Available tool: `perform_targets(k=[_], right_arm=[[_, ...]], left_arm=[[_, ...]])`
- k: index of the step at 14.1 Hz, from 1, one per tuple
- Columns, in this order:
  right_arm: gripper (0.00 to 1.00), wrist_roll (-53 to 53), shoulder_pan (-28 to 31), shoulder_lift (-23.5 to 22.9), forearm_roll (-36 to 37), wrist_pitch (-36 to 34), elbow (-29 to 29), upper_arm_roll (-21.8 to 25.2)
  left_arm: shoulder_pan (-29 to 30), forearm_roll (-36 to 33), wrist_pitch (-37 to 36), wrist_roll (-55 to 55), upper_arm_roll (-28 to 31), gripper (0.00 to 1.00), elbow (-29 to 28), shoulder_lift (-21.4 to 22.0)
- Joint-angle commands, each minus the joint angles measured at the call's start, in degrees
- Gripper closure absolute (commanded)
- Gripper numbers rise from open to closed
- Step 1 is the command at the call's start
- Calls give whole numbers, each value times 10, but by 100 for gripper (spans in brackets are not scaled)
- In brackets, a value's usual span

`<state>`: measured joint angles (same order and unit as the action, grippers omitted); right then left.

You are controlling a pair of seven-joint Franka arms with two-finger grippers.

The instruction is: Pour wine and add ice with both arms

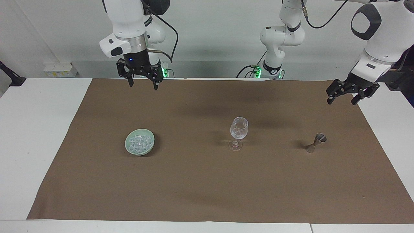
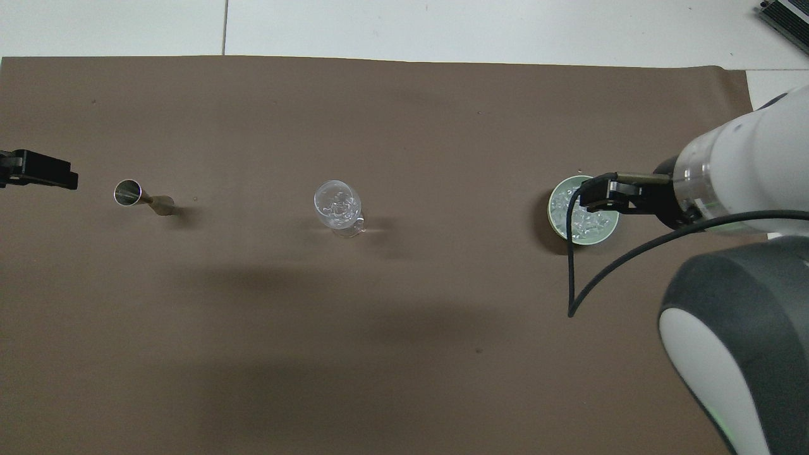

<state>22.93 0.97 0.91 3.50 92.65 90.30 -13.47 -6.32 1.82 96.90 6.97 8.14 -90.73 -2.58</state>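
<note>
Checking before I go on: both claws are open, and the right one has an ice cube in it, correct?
Not quite. The facing view shows the right claw open but empty, high above the cloth; the ice lies in the bowl. The left claw is open too.

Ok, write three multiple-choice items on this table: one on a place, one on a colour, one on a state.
1. Where is the ice?
A. in the bowl
B. on the cloth
C. beside the jigger

2. What colour is the bowl?
A. red
B. pale green
C. black

3. How is the right hand?
A. shut on the wine glass
B. shut on ice
C. open, empty

Answers:
1. A, the cubes heap inside its rim.
2. B, pale green in both views.
3. C, its fingertips stand apart in the air.
</note>
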Motion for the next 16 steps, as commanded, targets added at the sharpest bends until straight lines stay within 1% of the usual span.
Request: perform_targets(k=[1,2,3,4,6,8,11,13,14,15,16], right_arm=[[0,-18,6,1,-14,-7,-10,11],[0,-18,-2,-9,-33,-27,-26,32],[0,-18,-19,-14,-56,-40,-39,70],[0,-18,-35,-15,-65,-41,-37,98],[0,-32,-35,-9,-62,-40,-19,103],[0,-73,-35,-6,-54,-33,-8,106],[0,-90,-31,-5,-46,-34,-6,107],[0,-95,-31,4,-46,-21,11,107],[0,-97,-31,5,-46,-17,14,107],[0,-97,-31,6,-46,-17,14,107],[0,-97,-31,6,-45,-18,14,107]], left_arm=[[-3,-9,-7,7,1,0,6,-2],[-3,-9,-7,7,1,0,6,-2],[-3,-9,-7,7,1,0,6,-3],[-3,-9,-7,7,1,0,6,-3],[-3,-9,-8,7,1,0,6,-2],[-3,-9,-8,7,1,0,6,-2],[-3,-10,-9,8,0,0,6,-1],[-3,-12,-9,8,0,0,6,-2],[-4,-19,-9,8,-1,0,6,-2],[-11,-41,-9,5,-3,0,6,-2],[-32,-55,-9,0,-3,0,6,-2]])
